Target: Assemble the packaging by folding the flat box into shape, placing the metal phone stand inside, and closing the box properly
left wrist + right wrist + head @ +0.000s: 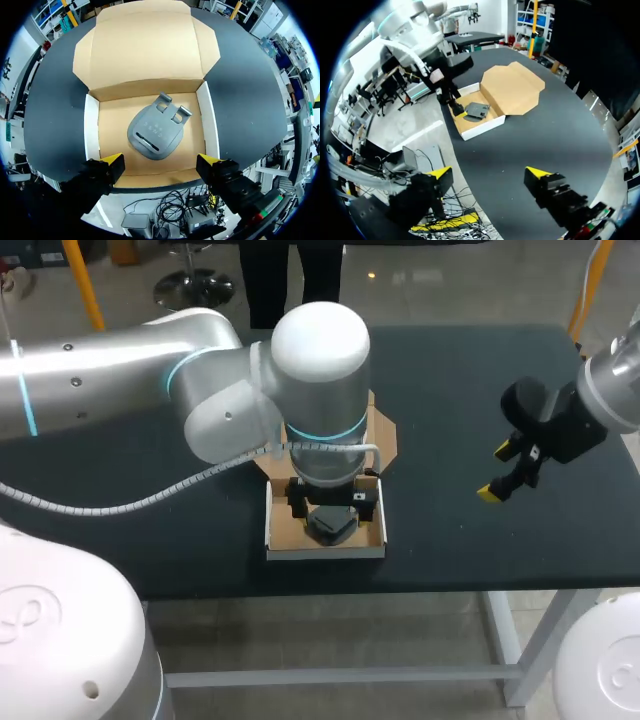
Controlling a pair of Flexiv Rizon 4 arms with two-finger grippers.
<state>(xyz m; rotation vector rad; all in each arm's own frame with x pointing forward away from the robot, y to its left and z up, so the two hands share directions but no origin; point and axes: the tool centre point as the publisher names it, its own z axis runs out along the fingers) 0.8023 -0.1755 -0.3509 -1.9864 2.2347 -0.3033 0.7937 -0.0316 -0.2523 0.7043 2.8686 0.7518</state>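
Over the dark table [450,370], the left gripper [160,162] hangs spread above the grey phone stand [156,132] lying inside the open box [91,125], its lid [145,45] folded back flat, while the right gripper [489,175], also spread and empty, hovers well apart.

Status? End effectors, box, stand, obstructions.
Left end effector open, empty, above box. Right end effector open, empty, off to the side. Phone stand lies inside box; lid open flat. Only left arm over box.
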